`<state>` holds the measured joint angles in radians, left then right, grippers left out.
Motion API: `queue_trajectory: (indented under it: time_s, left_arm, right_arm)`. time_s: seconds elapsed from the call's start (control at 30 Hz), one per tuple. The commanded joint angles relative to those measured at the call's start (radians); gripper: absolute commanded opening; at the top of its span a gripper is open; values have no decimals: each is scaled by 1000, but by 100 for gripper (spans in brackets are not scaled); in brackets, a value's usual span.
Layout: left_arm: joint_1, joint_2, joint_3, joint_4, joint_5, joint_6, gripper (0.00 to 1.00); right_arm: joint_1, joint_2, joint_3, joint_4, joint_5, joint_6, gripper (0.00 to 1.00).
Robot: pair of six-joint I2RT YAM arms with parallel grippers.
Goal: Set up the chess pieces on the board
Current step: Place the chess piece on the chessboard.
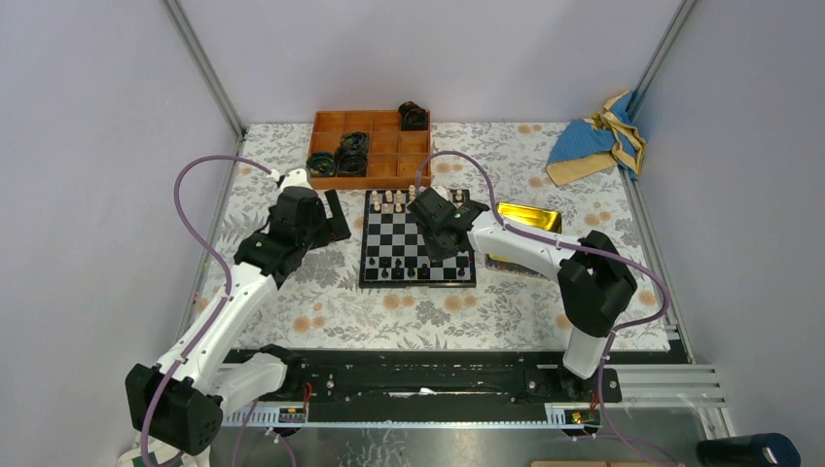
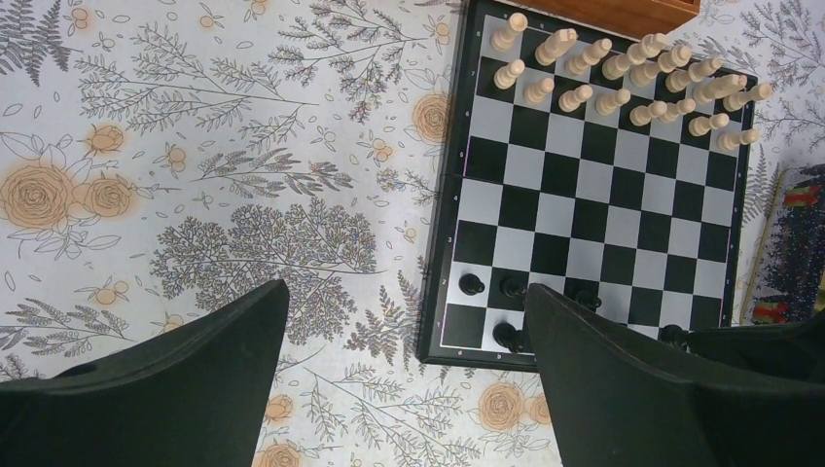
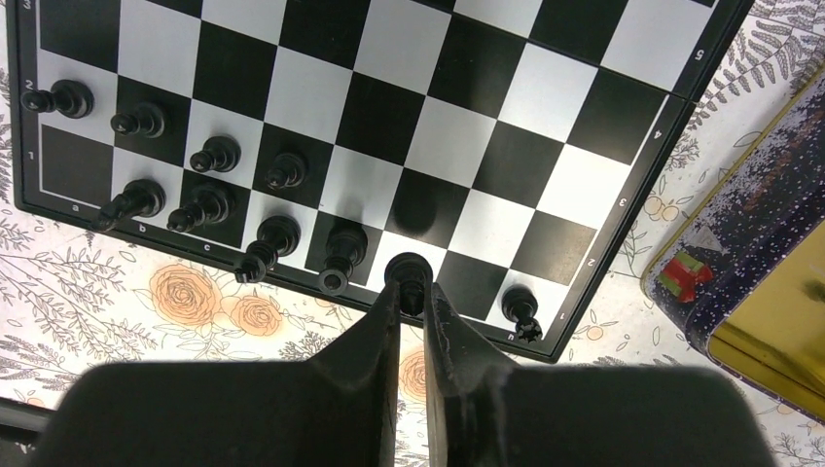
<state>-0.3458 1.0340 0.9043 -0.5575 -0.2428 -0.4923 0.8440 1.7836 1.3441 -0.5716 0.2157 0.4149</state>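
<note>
Your right fingers (image 3: 381, 336) clamp a tiny black chess piece (image 3: 409, 270), likely light and slippery, near its top, at the black-and-silver checked board's (image 3: 572, 187) near edge; your left fingers (image 2: 185, 370) are spread wide.

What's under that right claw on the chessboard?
One black chess piece, pinched by the right claw, at the near row of the board. From overhead, the claw itself hides that piece and the squares beneath.

Both arms are white tubes with chunky black joints: the left arm (image 1: 226, 311) and the right arm (image 1: 520, 245). A thin purple cable (image 1: 182, 190) loops off each one. The left hand (image 2: 407, 290) and right hand (image 3: 413, 292) have smooth black pointed fingers that get narrow at the tip.
</note>
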Motion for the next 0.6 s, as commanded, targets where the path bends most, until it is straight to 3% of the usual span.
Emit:
queue_trajectory:
  time_s: [0.0, 0.57]
  left_arm:
    - [7, -20, -8, 30, 7, -11, 99]
    - [7, -14, -14, 32, 8, -14, 99]
  right_arm:
    - [13, 11, -3, 4, 0, -11, 0]
    - [19, 35, -40, 23, -6, -9, 0]
